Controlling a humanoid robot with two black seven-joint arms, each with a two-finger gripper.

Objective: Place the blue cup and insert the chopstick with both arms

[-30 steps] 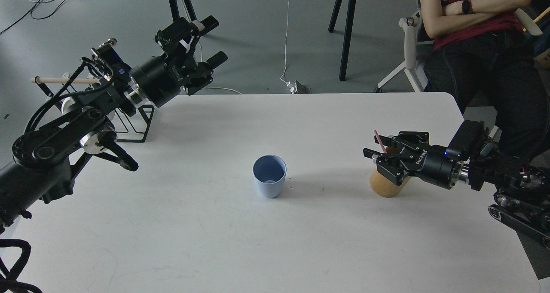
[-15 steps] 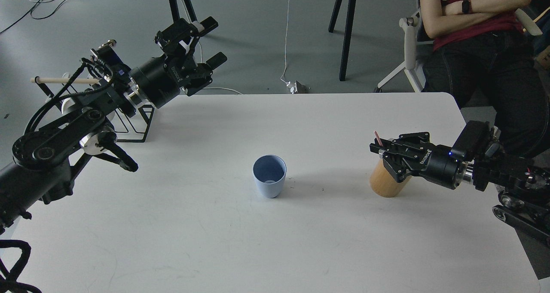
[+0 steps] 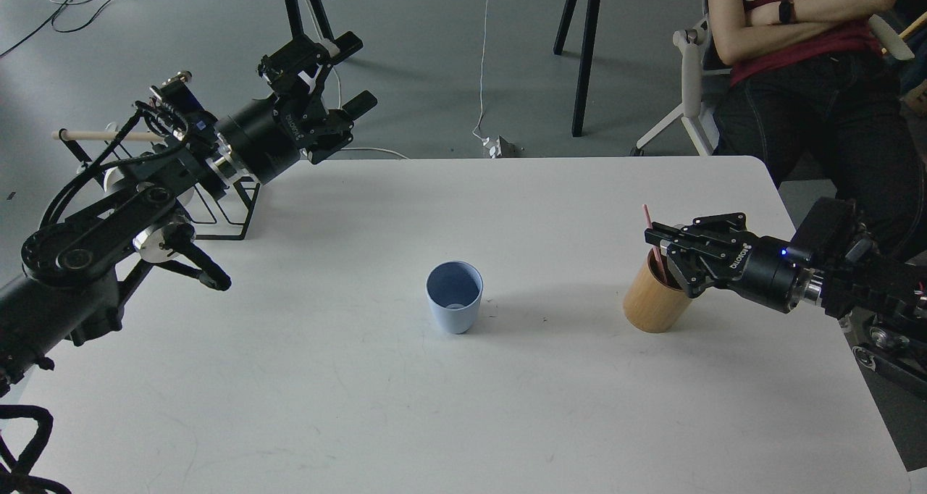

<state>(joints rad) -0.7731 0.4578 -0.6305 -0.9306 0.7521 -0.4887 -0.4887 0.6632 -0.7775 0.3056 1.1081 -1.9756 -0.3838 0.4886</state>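
The blue cup (image 3: 454, 296) stands upright and empty at the middle of the white table (image 3: 463, 407). A thin pink chopstick (image 3: 649, 227) sticks up, leaning left, out of the tan bamboo cylinder (image 3: 654, 302) at the right. My right gripper (image 3: 660, 240) reaches in from the right over the cylinder's rim, and its fingers look closed on the chopstick. My left gripper (image 3: 340, 81) hangs open and empty above the table's far left corner, far from the cup.
A black wire rack (image 3: 235, 215) with a beige wooden rod (image 3: 108, 136) stands at the table's far left, behind my left arm. A person (image 3: 811, 67) sits on a chair past the far right corner. Black stand legs (image 3: 583, 52) rise behind the table.
My right gripper has drawn back to the right and the chopstick's top has moved right and up with it. My left gripper has shifted slightly left. The cup has not moved.
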